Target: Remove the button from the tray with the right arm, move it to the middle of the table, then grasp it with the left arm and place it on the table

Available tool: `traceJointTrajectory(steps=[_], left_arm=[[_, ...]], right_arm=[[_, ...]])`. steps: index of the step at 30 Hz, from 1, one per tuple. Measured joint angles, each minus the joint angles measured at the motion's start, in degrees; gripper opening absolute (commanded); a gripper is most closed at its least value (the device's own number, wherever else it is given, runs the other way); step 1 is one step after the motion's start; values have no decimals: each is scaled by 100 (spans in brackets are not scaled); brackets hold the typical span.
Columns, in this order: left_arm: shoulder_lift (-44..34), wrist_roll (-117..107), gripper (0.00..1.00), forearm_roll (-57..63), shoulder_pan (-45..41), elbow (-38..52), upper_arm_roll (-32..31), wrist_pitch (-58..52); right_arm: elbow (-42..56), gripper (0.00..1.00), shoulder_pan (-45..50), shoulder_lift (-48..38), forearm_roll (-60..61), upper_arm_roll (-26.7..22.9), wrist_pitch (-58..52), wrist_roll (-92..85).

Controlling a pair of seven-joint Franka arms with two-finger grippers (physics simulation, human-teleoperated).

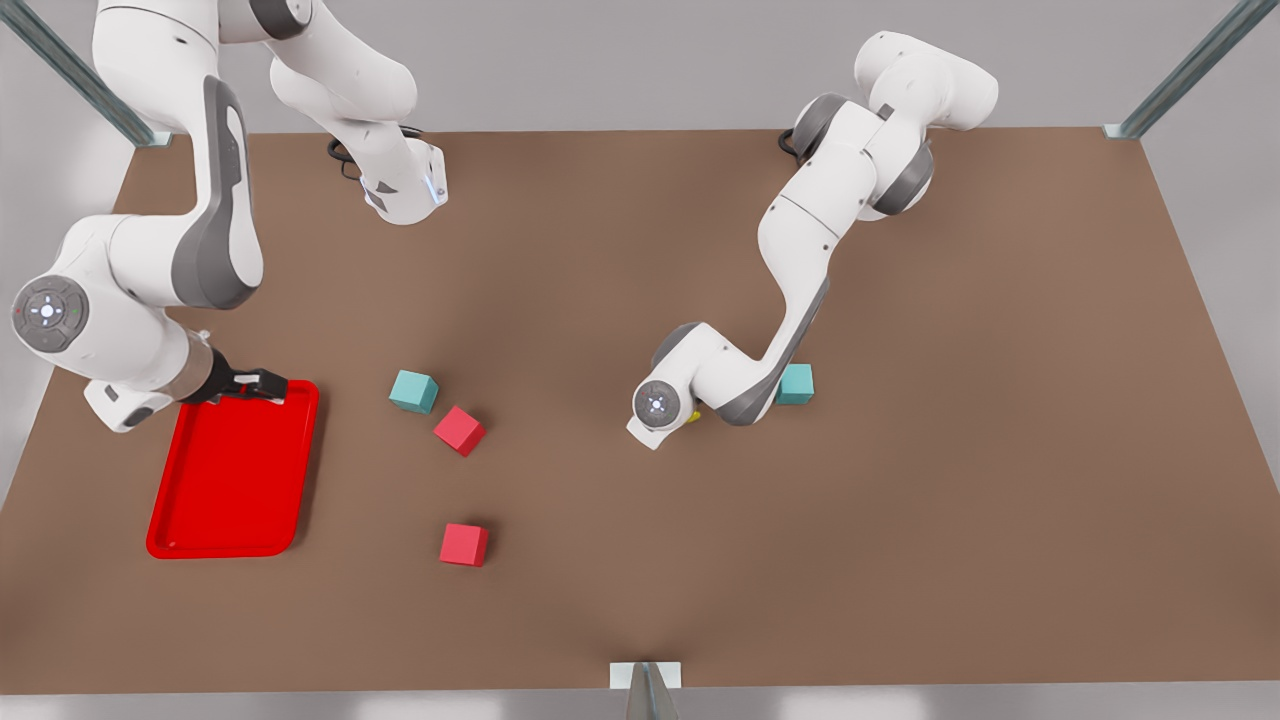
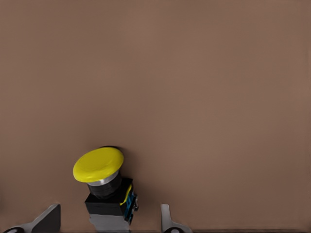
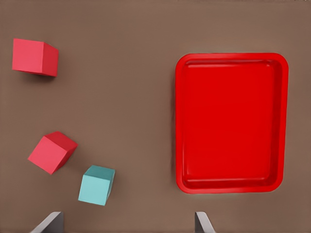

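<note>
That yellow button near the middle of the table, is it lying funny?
Yes. The button lies tipped on its side on the table, between the left gripper's open fingers. The tray holds nothing; the right gripper waits over its corner, open.

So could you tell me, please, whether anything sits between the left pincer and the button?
Nothing visible does. In the left wrist view the button lies on the bare table between the open fingers of the left pincer, with a gap to each. The nearest teal cube sits behind that arm.
</note>
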Motion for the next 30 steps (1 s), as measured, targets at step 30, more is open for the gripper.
traceJointTrajectory(steps=[30], left_arm=[[-333,436,100,-461,232,-714,2,688]], right_arm=[[-136,100,-63,-108,2,-4,86,-267]])
